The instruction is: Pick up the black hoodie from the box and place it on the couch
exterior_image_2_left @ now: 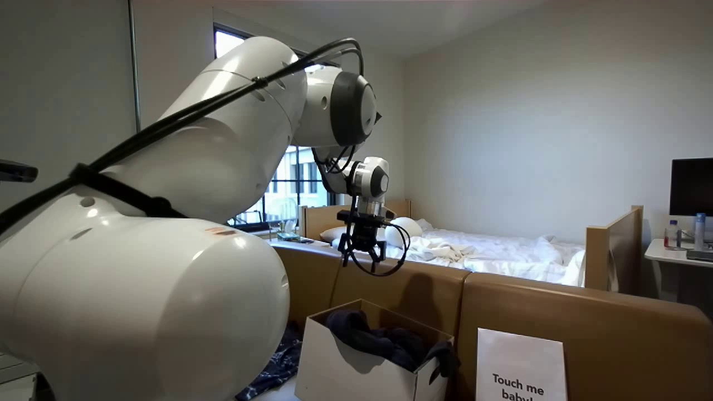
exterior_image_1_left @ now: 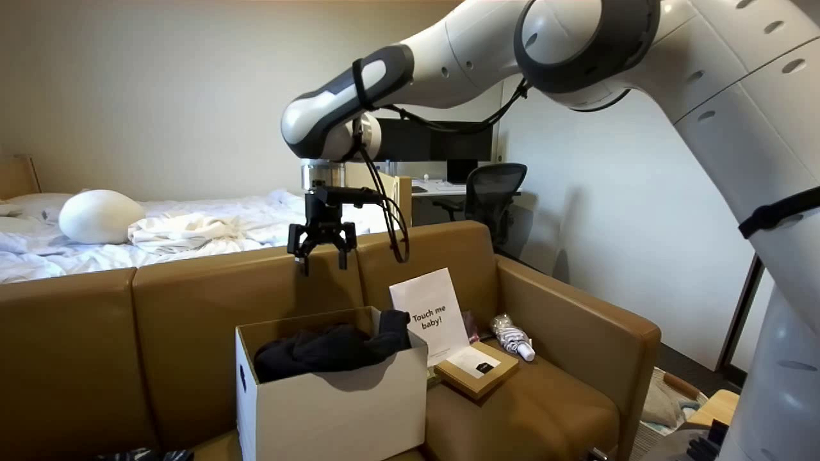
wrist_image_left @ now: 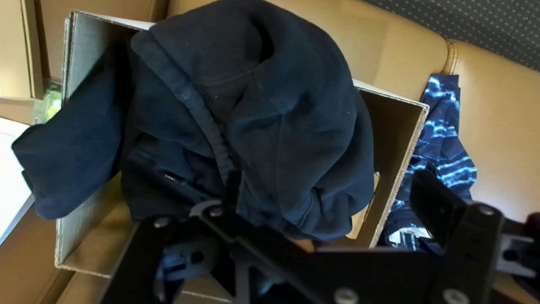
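One black hoodie [exterior_image_1_left: 320, 352] lies bunched inside the white box [exterior_image_1_left: 339, 419], its folds reaching about to the rim and a length of its fabric draped over the right-hand end wall. The wrist view looks down on those folds, with a thick hemmed band running across them. The box stands on the seat of the brown couch [exterior_image_1_left: 525, 400], close to its backrest. Above it, well clear of the hoodie in both exterior views, hangs the gripper [exterior_image_1_left: 323, 262], pointing down, its two fingers [wrist_image_left: 438, 202] spread wide apart. Just left of the box, a blue patterned cloth [wrist_image_left: 449, 152] lies on the seat. Just to the right, a white sheet [exterior_image_1_left: 430, 326] printed "Touch me baby!" stands tilted, a flat tan box [exterior_image_1_left: 492, 376] lying at its foot; farther right, near the couch's armrest, is a striped bundle [exterior_image_1_left: 510, 334] with a white end. On the far side of the couch is a bed [exterior_image_1_left: 275, 214] with rumpled white bedding and a round white object [exterior_image_1_left: 101, 216], and to the right of that a mesh-backed chair [exterior_image_1_left: 496, 186] at a white desk [exterior_image_1_left: 442, 188] with dark monitors [exterior_image_1_left: 464, 147]. Left of centre, behind the arm, an exterior view shows a window [exterior_image_2_left: 289, 186].
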You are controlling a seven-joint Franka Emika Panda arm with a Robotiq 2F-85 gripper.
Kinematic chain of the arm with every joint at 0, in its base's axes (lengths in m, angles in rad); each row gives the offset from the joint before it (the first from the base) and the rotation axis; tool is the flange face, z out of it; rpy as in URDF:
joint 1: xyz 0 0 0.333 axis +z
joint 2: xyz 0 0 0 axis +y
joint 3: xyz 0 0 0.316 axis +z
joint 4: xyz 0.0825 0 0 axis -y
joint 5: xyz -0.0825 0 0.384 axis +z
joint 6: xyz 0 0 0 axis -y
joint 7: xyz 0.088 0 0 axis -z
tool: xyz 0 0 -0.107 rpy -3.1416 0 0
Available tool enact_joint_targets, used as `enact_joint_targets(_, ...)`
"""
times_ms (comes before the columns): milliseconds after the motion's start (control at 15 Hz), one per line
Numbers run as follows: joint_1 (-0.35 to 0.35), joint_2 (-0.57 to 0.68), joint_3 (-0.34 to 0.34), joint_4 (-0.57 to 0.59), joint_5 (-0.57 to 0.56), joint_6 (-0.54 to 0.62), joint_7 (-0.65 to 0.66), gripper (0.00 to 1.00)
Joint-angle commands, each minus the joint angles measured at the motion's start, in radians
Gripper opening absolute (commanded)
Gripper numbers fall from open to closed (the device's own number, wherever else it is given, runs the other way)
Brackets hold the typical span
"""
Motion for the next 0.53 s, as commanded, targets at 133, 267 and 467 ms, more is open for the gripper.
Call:
enact_joint_targets(133,0.002,0.197,-0.013,0.144,0.012,0.006,0.009,1.0)
enact_joint_targets(267,-0.003,0.257,-0.009,0.212,0.011,-0.021,-0.016,1.0)
enact_joint_targets(467,-0.006,0.327,0.014,0.307,0.027,-0.109,-0.04,1.0)
